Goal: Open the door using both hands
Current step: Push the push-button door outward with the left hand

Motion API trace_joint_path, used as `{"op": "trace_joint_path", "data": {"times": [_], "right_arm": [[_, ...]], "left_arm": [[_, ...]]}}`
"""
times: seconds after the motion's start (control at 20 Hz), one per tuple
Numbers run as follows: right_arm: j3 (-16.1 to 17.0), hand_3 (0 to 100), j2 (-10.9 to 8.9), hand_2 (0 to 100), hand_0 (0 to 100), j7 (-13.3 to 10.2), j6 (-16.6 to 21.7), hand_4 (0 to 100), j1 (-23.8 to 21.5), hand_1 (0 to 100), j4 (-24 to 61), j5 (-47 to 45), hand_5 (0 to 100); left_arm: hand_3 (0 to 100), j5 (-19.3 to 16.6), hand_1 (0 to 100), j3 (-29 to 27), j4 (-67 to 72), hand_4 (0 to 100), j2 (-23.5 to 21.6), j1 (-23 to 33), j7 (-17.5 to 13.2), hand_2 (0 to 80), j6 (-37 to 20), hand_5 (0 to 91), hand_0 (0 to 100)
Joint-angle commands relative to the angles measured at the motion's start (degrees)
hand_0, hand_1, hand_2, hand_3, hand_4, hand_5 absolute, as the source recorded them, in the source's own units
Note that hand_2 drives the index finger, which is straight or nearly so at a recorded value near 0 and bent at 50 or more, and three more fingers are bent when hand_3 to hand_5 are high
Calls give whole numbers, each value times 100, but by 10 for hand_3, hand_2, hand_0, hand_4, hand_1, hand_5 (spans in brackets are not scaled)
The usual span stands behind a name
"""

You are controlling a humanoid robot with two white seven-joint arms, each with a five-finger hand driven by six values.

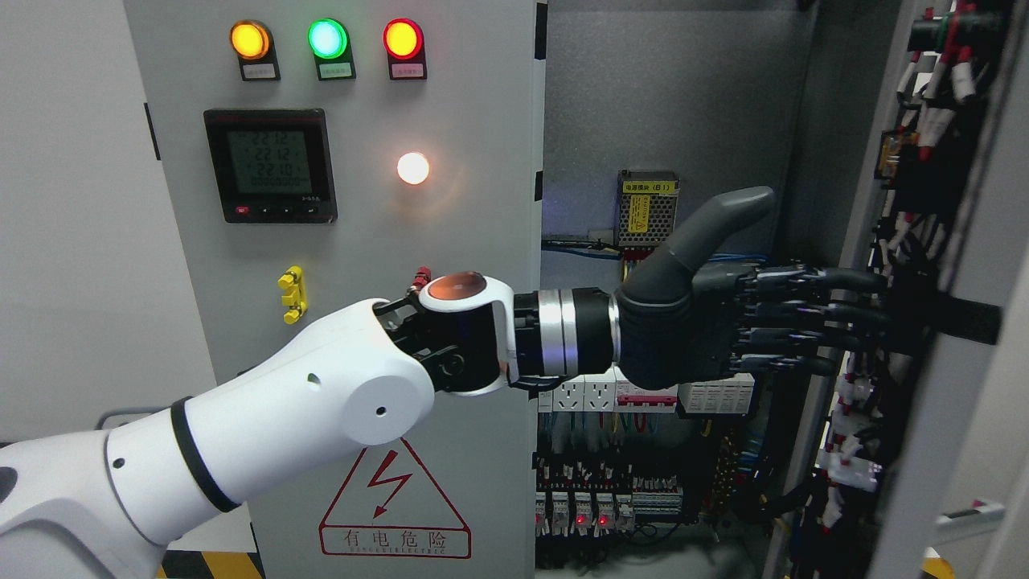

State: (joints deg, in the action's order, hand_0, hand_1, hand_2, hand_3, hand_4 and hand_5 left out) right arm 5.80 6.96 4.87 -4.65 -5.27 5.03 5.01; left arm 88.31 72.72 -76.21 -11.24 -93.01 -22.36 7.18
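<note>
The cabinet's right door (pixel 932 450) stands swung open at the picture's right, seen nearly edge-on, its inner face covered with wiring. My left arm comes in from the lower left and reaches across the cabinet front. My left hand (pixel 804 318) is open, thumb raised, its fingers (pixel 844 281) stretched straight out against the inner side of that door, beside a black bar (pixel 969 320). The left door (pixel 482 121) is closed. My right hand is out of view.
The closed left door carries three lit lamps (pixel 327 38), a digital meter (pixel 269 165), a white lamp (pixel 413 168), a yellow latch (pixel 292 294) and a red warning triangle (pixel 394 503). Inside the cabinet are a power supply (pixel 647 207), sockets (pixel 587 394) and breakers (pixel 595 507).
</note>
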Motion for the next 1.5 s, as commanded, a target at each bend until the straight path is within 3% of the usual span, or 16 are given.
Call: {"op": "trace_joint_path", "data": {"times": [0.0,0.45,0.8,1.25,1.45], "right_arm": [[0,0,-1,0,0,-3,-1,0,0,0,-2,0,0],[0,0,-1,0,0,-3,-1,0,0,0,7,0,0],[0,0,-1,0,0,-3,-1,0,0,0,-2,0,0],[0,0,-1,0,0,-3,-1,0,0,0,-2,0,0],[0,0,-1,0,0,-3,-1,0,0,0,-2,0,0]], "left_arm": [[0,-393,0,-591,-683,0,1114,37,608,0,-7,0,0],[0,-420,0,-645,-1010,0,1835,46,1532,0,-7,0,0],[0,-692,0,-495,-553,0,2222,178,1603,0,-50,0,0],[0,-692,0,-293,-96,0,2222,186,1875,0,-86,0,0],[0,-613,0,-652,-227,0,1891,440,1867,0,37,0,0]]}}
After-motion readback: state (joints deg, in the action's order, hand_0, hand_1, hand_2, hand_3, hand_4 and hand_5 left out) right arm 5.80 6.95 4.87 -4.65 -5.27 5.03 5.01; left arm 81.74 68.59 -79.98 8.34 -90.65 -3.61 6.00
